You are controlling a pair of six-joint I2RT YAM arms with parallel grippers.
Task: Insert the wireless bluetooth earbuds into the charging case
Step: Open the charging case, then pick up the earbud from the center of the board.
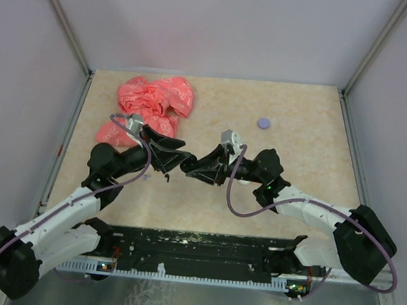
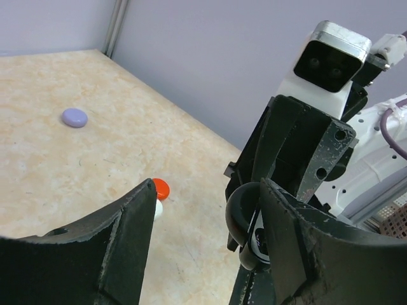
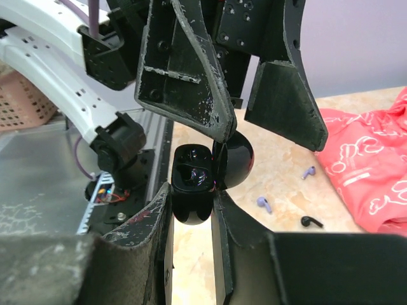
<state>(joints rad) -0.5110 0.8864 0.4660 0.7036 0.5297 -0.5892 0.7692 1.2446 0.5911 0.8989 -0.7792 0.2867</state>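
Holding black case (image 3: 191,171) mid-frame, lid open, right gripper (image 3: 191,210) clamped on it. Left gripper (image 2: 206,190) jaws apart, empty, beside lid. Earbuds (image 3: 264,203) loose on table (image 3: 286,152), lower right; fetch one w/o nudging case.

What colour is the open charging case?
The case is glossy black, clearest in the right wrist view.

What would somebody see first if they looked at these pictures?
Probably the crumpled red bag at the far left of the table, the brightest thing there. Next, the two black grippers meeting mid-table: the right gripper holds an open black charging case, and the left gripper is open right beside it.
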